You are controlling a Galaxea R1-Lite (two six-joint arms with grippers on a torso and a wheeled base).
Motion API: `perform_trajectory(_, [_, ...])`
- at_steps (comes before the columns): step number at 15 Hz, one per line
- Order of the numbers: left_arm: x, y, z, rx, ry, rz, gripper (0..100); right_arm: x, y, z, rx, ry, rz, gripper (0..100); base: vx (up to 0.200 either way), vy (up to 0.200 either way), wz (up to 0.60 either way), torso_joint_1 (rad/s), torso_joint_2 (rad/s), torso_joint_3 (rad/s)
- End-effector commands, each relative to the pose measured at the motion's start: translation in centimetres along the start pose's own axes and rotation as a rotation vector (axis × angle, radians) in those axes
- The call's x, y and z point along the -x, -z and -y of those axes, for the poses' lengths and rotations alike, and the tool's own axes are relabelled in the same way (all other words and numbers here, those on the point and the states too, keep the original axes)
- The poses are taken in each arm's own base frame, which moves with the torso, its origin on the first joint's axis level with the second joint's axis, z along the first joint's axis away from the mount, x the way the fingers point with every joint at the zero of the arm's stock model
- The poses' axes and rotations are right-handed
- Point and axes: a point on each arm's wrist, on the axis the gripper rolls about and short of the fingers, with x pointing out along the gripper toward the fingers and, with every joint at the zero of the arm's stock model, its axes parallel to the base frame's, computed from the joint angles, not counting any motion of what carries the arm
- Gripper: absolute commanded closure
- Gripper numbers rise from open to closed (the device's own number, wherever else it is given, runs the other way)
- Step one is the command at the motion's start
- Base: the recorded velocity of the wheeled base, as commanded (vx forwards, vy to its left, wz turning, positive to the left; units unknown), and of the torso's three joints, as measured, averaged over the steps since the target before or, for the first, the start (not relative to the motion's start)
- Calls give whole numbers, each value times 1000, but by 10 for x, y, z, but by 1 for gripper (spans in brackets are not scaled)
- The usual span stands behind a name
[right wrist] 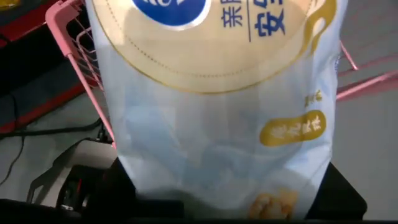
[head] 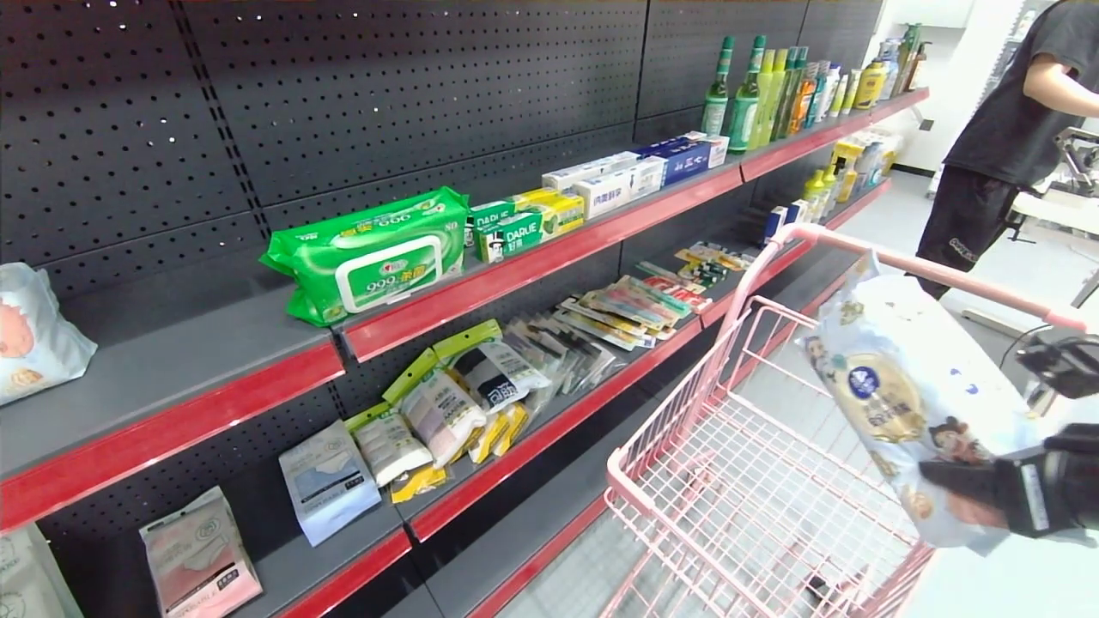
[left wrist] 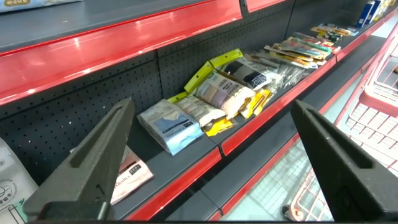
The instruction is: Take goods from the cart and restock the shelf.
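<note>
Pinching one end of a pale blue pack (head: 910, 395), the right pincer (head: 970, 491) holds it tilted above the right side of the pink cart (head: 620, 470), near its handle (head: 927, 273), while the left pincer (left wrist: 211, 106), its jaws spread wide, faces the red-edged shelf (left wrist: 261, 121) beside the cart, left of it.

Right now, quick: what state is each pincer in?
Left pincer: open, holding nothing.
Right pincer: shut on the pale blue pack, held over the pink cart.
</note>
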Motion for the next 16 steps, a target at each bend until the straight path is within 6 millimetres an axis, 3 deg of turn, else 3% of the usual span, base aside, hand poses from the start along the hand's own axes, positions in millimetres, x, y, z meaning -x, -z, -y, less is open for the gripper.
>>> perform_trajectory(1, [0,0,0,0,0,0,0,70,23,-3,-12,87,147,100,0,0,0,0,0,0])
perform_trajectory(4, [0,0,0,0,0,0,0,84,35,-1,-63,206,143,100,0,0,0,0,0,0])
perform_trajectory(7, [0,0,0,0,2,-2,0,87,37,-1,-63,218,156,100,0,0,0,40,-97,-54])
perform_trajectory(16, [0,0,0,-1,0,-2,0,80,41,-1,-48,202,117,100,0,0,0,201,-487,-284])
